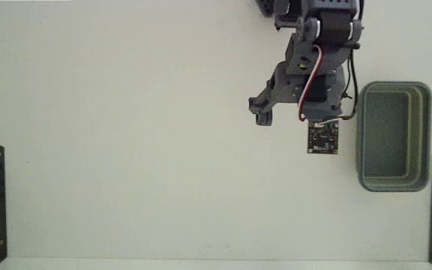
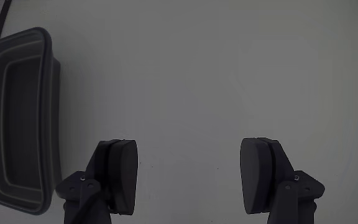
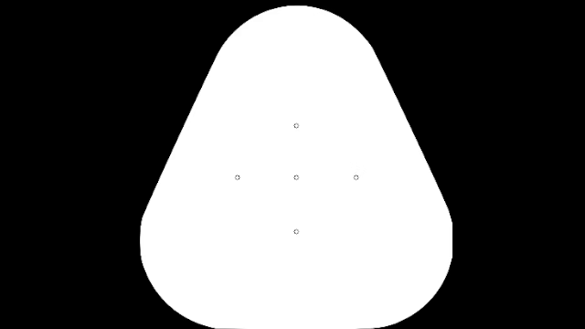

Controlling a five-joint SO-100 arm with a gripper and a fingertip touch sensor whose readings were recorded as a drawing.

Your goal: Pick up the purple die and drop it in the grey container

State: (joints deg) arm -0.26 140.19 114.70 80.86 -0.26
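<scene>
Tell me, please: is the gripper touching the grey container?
Apart. In the wrist view the open gripper has bare table between its nearer finger and the grey container.

Fixed view bright, even, near washed out: I see white bench (image 1: pixel 126 150) almost blown, only faint shadow under arm. Slight softness overall. Wrist view much dimmer, grey cast (I read underexposure); tool (image 2: pixel 189 180) pads dark, soft-edged, detail lost. Grey container (image 2: pixel 17 118) murky at left edge, slightly bowed by lens.
</scene>
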